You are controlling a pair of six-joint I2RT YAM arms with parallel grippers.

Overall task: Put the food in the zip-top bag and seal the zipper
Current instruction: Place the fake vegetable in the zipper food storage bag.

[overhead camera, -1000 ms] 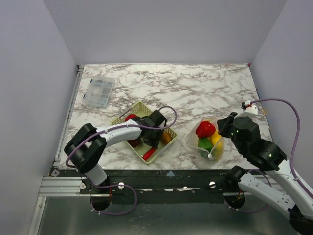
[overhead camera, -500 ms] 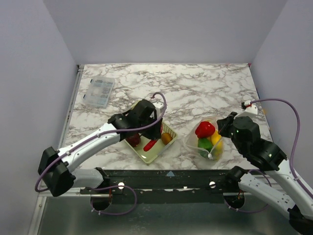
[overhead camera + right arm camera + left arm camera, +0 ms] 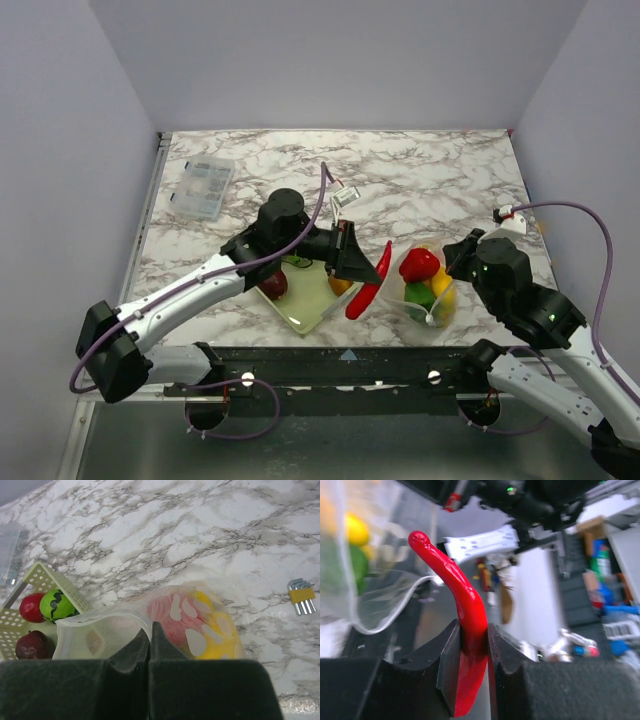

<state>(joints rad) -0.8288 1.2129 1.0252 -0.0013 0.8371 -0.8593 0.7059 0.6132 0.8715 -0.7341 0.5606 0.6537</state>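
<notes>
— Zip-top bag first: where do we see it?

— We see it near the front edge of the table, on the right side. Our right gripper is closed tight and pinches the rim of its mouth. A red pepper, a green toy and a yellow toy show through it.

— What do we hold in our left gripper?

— We hold the red chili. The two fingers are a little way apart and squeeze its middle. It hangs in the air just beside the bag's mouth, between the bag and the basket.

— What do we see in the basket?

— A dark red fruit, a red fruit, a stripy green fruit and an orange fruit. Far back on the left lies a clear box.
</notes>
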